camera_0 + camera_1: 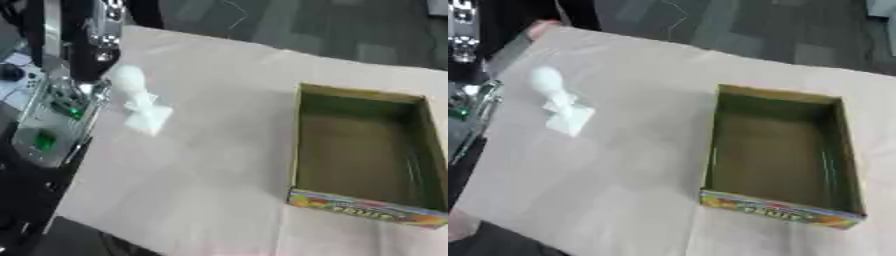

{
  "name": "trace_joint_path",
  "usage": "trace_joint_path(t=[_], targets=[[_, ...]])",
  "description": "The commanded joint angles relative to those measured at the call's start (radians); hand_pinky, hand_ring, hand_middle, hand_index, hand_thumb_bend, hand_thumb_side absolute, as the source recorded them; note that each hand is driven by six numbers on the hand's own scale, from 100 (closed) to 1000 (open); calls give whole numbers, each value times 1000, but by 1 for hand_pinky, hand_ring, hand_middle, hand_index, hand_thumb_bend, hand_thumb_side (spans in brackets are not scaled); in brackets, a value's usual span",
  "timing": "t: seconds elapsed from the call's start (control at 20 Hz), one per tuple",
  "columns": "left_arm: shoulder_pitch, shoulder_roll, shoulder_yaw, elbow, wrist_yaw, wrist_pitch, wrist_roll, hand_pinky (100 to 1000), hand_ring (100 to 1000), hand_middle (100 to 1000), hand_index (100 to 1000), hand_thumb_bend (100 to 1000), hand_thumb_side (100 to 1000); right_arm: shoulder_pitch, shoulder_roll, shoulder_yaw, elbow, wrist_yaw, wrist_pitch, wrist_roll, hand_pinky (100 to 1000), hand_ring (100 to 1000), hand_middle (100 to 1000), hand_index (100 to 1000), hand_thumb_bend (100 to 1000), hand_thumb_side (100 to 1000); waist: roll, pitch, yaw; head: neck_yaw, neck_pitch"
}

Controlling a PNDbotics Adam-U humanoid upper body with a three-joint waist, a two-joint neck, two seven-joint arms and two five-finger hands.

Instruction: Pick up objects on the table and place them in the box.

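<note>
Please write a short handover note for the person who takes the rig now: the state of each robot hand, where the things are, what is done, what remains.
Robot hands: the left robot hand shows at the left edge of both views, the right one in neither.
Things: one white object, with a rounded top and a flat square base, lies on the table near its left edge. The box stands open on the right side of the table, apart from the white object.
Done: nothing; the box looks empty.
Left: pick up the white object and place it in the box. The left side seems the nearer approach.
</note>
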Motion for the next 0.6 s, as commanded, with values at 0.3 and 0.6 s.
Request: trace_joint_path(t=[0.3, 0.6], targets=[[27, 72, -52, -11, -80, 89, -77, 737, 699, 857, 864, 100, 823, -26, -10, 2, -7, 4, 5, 8, 429, 359, 390, 534, 100, 1000, 6, -13, -21, -31, -1], [36, 275, -90, -11, -188, 286, -186, 782, 730, 862, 864, 100, 810, -26, -4, 16, -14, 1, 14, 14, 430, 359, 390, 534, 100, 1000, 24, -18, -50, -11, -1]])
